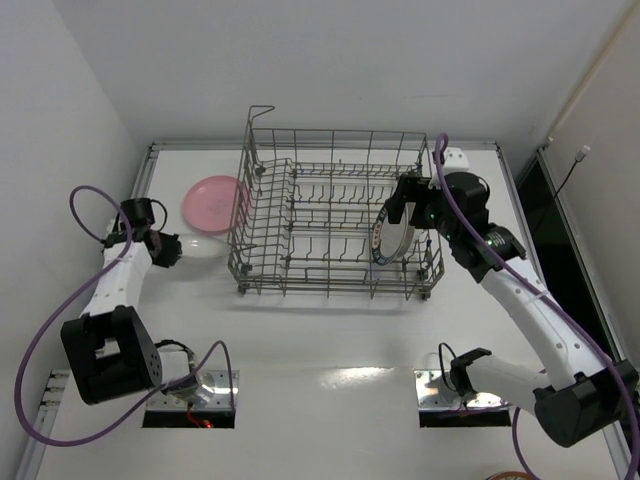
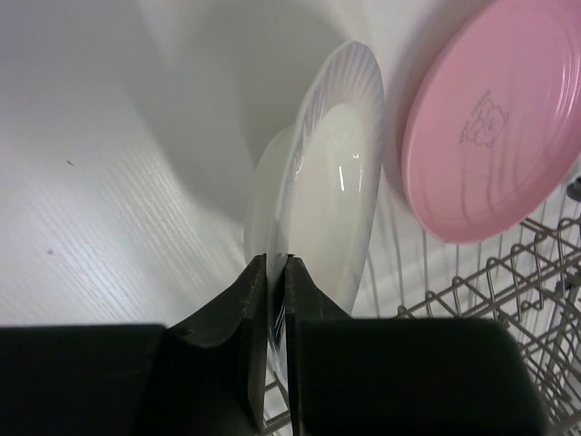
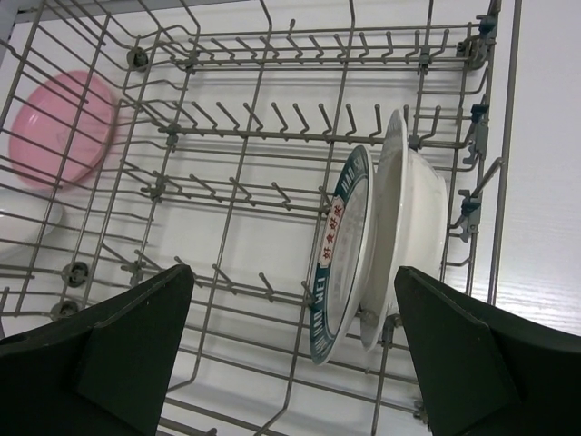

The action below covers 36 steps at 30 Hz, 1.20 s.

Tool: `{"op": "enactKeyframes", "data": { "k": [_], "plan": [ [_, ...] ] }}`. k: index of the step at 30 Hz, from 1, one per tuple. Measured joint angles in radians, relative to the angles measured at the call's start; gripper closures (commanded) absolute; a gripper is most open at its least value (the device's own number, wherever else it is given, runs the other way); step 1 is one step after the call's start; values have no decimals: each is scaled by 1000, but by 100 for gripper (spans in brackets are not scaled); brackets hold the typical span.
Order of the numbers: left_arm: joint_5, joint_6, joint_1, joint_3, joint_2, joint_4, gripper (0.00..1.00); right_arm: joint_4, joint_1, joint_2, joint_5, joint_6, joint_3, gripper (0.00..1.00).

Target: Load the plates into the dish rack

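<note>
The grey wire dish rack (image 1: 330, 215) stands mid-table. A blue-rimmed plate (image 1: 381, 238) stands on edge in its right end, with a white dish (image 1: 401, 241) just right of it; both show in the right wrist view, the blue-rimmed plate (image 3: 338, 259) and the white dish (image 3: 408, 227). My right gripper (image 1: 405, 205) hovers open above them, empty (image 3: 292, 269). The pink plate (image 1: 210, 202) rests by the rack's left side, flat on the table. My left gripper (image 1: 172, 248) is shut on the rim of a white plate (image 2: 331, 182), held on edge left of the rack.
Rows of upright tines (image 3: 263, 118) fill the rack, and a raised loop (image 1: 260, 112) stands at its far left corner. Walls close in on the left and back of the table. Two floor openings (image 1: 190, 400) lie by the arm bases.
</note>
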Motion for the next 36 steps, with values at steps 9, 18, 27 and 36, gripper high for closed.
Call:
{"op": "enactKeyframes", "data": {
  "k": [9,18,27,36],
  "plan": [
    [-48,7,-7,57,21,-48,100,0,-13,-2,-19,4,0,8],
    [-49,8,-10,200,39,-106,100,0,-14,-6,-70,7,0,8],
    [-43,7,-10,367,39,-17,100,29,-21,-7,-207,12,0,8],
    [118,-14,-56,323,21,187,100,145,-54,-2,-433,80,-21,8]
  ]
}}
